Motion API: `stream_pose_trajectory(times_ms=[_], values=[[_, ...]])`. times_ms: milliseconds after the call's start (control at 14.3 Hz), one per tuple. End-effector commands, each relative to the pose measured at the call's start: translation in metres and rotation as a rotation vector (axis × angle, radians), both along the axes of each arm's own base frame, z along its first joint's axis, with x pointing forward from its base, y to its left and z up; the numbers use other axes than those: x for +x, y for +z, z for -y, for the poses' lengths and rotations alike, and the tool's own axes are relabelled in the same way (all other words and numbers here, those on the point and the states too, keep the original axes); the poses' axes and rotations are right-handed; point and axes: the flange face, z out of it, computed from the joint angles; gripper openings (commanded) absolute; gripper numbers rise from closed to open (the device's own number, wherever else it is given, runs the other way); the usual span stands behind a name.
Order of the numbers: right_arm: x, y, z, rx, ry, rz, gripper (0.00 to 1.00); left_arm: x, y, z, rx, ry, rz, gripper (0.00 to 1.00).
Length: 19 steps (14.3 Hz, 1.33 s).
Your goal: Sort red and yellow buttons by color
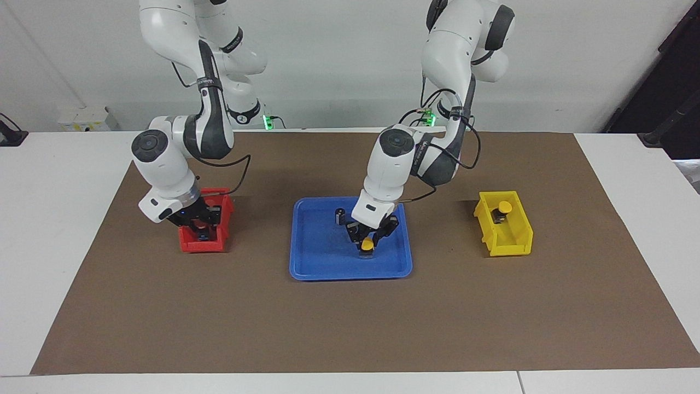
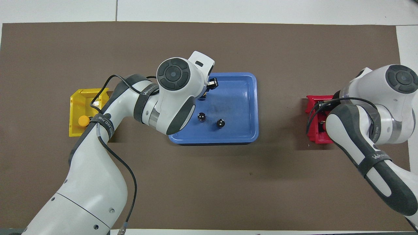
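A yellow button (image 1: pixel 367 243) stands in the blue tray (image 1: pixel 317 257) on the side away from the robots. My left gripper (image 1: pixel 368 239) has come down around it and is closing on its cap. In the overhead view the left arm covers that button. Another yellow button (image 1: pixel 504 207) (image 2: pixel 83 121) sits in the yellow bin (image 1: pixel 503 243) (image 2: pixel 76 101) at the left arm's end. My right gripper (image 1: pixel 199 221) is low over the red bin (image 1: pixel 202 245) (image 2: pixel 318 138) at the right arm's end. The red buttons are mostly hidden by that hand and arm.
Two dark cylinders (image 2: pixel 202 117) (image 2: pixel 220 123) without coloured caps stand in the tray on the robots' side, close to the left hand. A brown mat (image 1: pixel 350 328) covers the table under the tray and both bins.
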Motion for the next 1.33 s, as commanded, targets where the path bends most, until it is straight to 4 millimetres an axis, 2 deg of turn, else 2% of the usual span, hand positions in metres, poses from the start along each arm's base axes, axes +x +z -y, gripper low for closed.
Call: stream_pose_trajectory(times_ms=[0, 70, 140, 209, 279, 349, 419, 488, 558, 628, 698, 837, 907, 977, 1116, 1256], values=[[-0.001, 0.008, 0.003, 0.004, 0.026, 0.010, 0.68, 0.006, -0.008, 0.004, -0.005, 0.017, 0.001, 0.21], [0.002, 0.013, 0.003, 0.004, 0.027, 0.004, 0.68, 0.009, -0.004, 0.002, -0.005, 0.021, 0.001, 0.08], [0.006, 0.023, 0.001, 0.003, 0.030, 0.000, 0.68, 0.011, 0.002, 0.003, 0.002, 0.020, -0.010, 0.02], [0.009, 0.034, -0.001, 0.002, 0.031, -0.011, 0.68, 0.019, 0.017, -0.003, 0.009, 0.033, -0.023, 0.02], [0.014, 0.050, -0.001, -0.001, 0.033, -0.019, 0.68, 0.031, 0.034, -0.017, 0.018, 0.057, -0.046, 0.02], [0.017, 0.064, 0.000, -0.002, 0.031, -0.034, 0.68, 0.037, 0.064, -0.028, 0.026, 0.070, -0.065, 0.02], [0.020, 0.076, 0.000, -0.003, 0.028, -0.046, 0.69, 0.042, 0.082, -0.042, 0.035, 0.084, -0.093, 0.02], [0.021, 0.087, 0.001, -0.004, 0.027, -0.048, 0.70, 0.049, 0.113, -0.078, 0.037, 0.113, -0.097, 0.02], [0.021, 0.097, -0.001, -0.005, 0.029, -0.048, 0.74, 0.055, 0.133, -0.108, 0.034, 0.110, -0.092, 0.02], [0.021, 0.113, -0.001, -0.005, 0.027, -0.044, 0.85, 0.057, 0.136, -0.143, 0.052, 0.057, -0.111, 0.02], [0.022, 0.130, -0.001, -0.007, 0.023, -0.047, 1.00, 0.064, 0.141, -0.198, 0.051, 0.018, -0.132, 0.02], [0.017, 0.164, -0.002, -0.009, 0.020, -0.048, 1.00, 0.069, 0.141, -0.285, 0.007, -0.052, -0.150, 0.01], [0.012, 0.184, -0.002, -0.011, 0.017, -0.039, 1.00, 0.065, 0.137, -0.319, -0.004, -0.075, -0.159, 0.01], [0.005, 0.201, -0.003, -0.014, 0.013, -0.031, 1.00, 0.055, 0.126, -0.344, -0.009, -0.106, -0.168, 0.01], [-0.010, 0.231, -0.006, -0.018, 0.012, -0.015, 1.00, 0.037, 0.101, -0.376, -0.007, -0.207, -0.146, 0.01], [-0.024, 0.252, -0.006, -0.021, 0.009, -0.010, 1.00, 0.024, 0.086, -0.392, -0.008, -0.227, -0.152, 0.01]])
